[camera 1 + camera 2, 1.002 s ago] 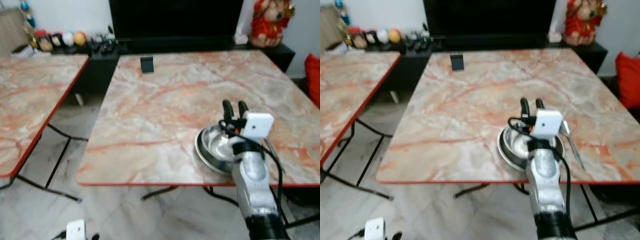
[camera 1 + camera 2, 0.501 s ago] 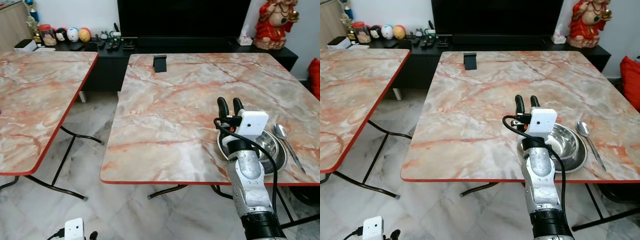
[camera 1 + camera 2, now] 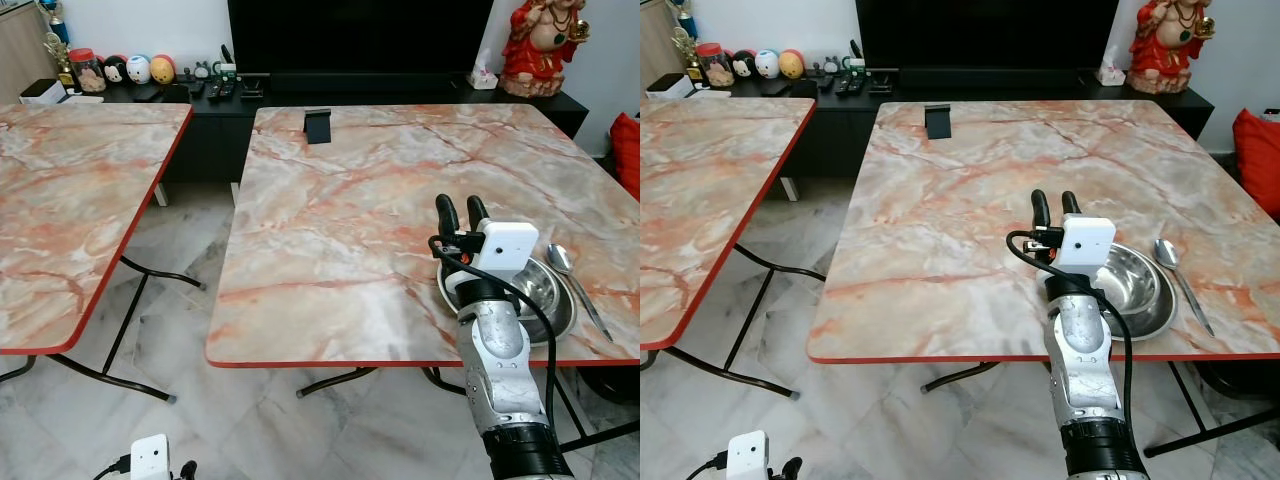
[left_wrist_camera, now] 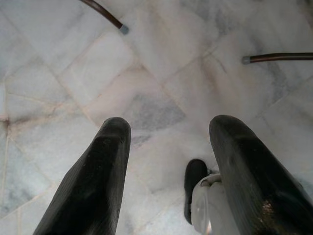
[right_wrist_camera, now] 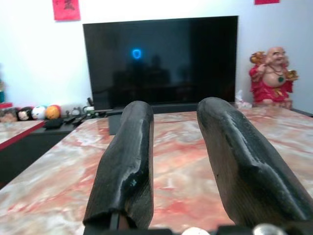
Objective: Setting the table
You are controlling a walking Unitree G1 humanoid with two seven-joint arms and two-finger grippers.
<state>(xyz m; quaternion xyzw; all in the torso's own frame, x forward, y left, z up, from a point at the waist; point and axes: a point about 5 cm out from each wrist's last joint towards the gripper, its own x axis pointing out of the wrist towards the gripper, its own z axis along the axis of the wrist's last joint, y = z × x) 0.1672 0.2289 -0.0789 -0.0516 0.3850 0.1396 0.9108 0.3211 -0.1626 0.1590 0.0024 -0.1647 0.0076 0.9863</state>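
Steel bowl point(image 3: 1135, 285) unmoved | spoon point(image 3: 1180, 280) beside | right hand point(image 3: 1056, 207) still raised, empty

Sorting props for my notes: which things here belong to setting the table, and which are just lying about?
Table setting: steel bowl, spoon, marble table, right hand open above the bowl's near-left rim.

Lying about: black stand, red figurine, toy balls, television, second table.

Right arm point(image 3: 495, 360): silver jointed casing with a black cuff at its base, black cables looping along it, a white box-shaped wrist camera point(image 3: 507, 247), and a right gripper point(image 3: 462, 212) of 2 long, rounded black fingers point(image 5: 128, 161).
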